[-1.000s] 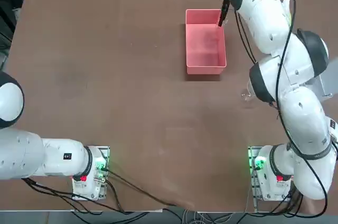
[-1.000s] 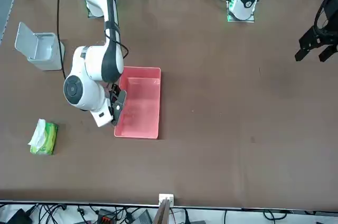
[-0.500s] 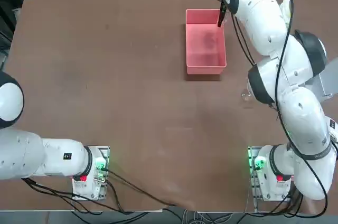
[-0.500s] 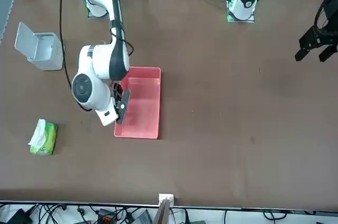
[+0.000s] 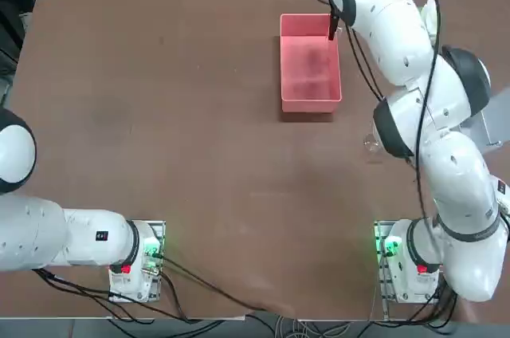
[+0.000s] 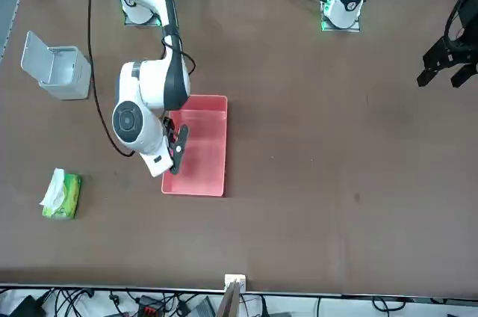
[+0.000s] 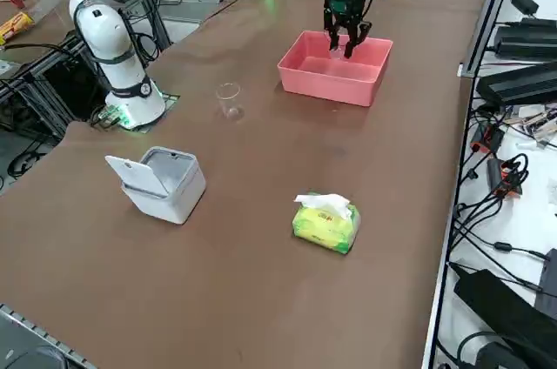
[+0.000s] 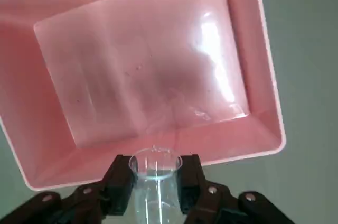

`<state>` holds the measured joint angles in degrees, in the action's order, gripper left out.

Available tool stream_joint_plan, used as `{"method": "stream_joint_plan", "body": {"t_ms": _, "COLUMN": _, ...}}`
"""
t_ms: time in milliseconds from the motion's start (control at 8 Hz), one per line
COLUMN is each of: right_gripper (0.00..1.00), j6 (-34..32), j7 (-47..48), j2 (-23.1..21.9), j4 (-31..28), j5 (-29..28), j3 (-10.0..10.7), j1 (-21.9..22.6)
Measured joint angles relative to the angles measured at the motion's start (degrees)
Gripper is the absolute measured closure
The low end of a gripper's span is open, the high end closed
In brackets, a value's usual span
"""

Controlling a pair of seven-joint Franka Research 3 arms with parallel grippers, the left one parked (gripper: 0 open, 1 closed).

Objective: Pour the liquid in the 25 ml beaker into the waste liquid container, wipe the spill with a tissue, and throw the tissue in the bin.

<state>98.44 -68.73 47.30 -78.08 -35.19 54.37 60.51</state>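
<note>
Right gripper (image 8: 155, 182) is clamping the 25 ml beaker (image 8: 154, 174) between its fingers, hovering over the far end of the waste liquid container (image 5: 311, 92), the pink tray sitting far-right of table centre. Beaker mouth is pointing toward the tray floor, so pouring looks underway or about to start. Risks: the beaker is sitting close to the tray's rim, so liquid may be running over the wall onto the table (image 5: 175, 115); thin glass may slip in the grip if the wrist rolls fast. Tissue (image 7: 324, 204) in its green pack (image 7: 325, 224) and the bin (image 7: 162, 183) are waiting on the right, well apart from the tray, untouched. Larger glass beaker (image 7: 229, 99) is standing alone near the bin side.
</note>
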Motion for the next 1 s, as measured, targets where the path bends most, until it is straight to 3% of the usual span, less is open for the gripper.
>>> {"method": "stream_joint_plan", "body": {"t_ms": 1000, "right_gripper": 0.53, "j6": 0.0, "j7": 1.5, "j2": 1.5, "j4": 1.8, "j5": 4.7, "j3": -0.4, "j1": 1.0}}
